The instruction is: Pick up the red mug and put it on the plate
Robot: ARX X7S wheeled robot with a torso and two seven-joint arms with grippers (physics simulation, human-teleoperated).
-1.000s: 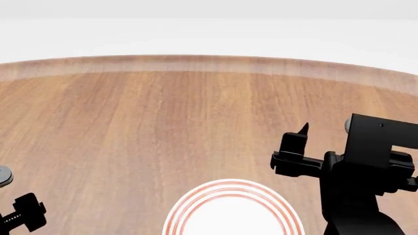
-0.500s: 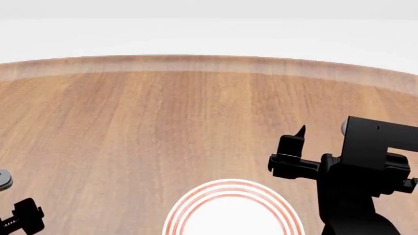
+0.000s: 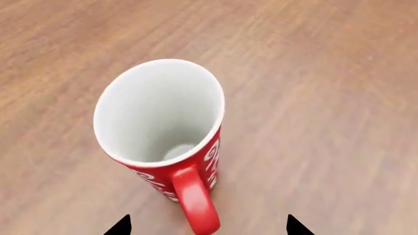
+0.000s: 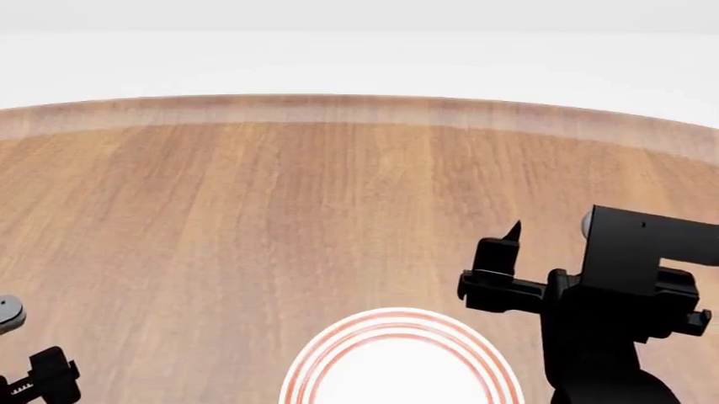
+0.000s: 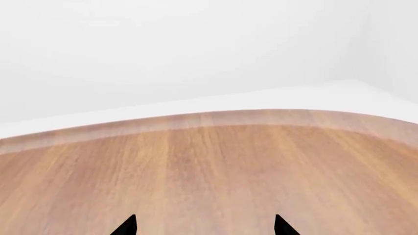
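The red mug (image 3: 163,127) stands upright on the wooden table in the left wrist view, white inside, with white swirls and its red handle (image 3: 196,205) pointing toward the camera. My left gripper (image 3: 207,226) is open, its two fingertips on either side of the handle and apart from it. The mug does not show in the head view. The plate (image 4: 402,360), white with red rings, lies at the near edge of the head view, partly cut off. My right gripper (image 5: 203,226) is open and empty above bare table; in the head view it (image 4: 500,252) is to the right of the plate.
The round wooden table (image 4: 281,194) fills the head view, its far rim (image 4: 337,108) curving against a white background. Part of my left arm (image 4: 39,374) shows at the lower left corner of the head view.
In the head view my right arm has sunk a little and shifted slightly left. My left arm has dropped lower at the bottom left corner.
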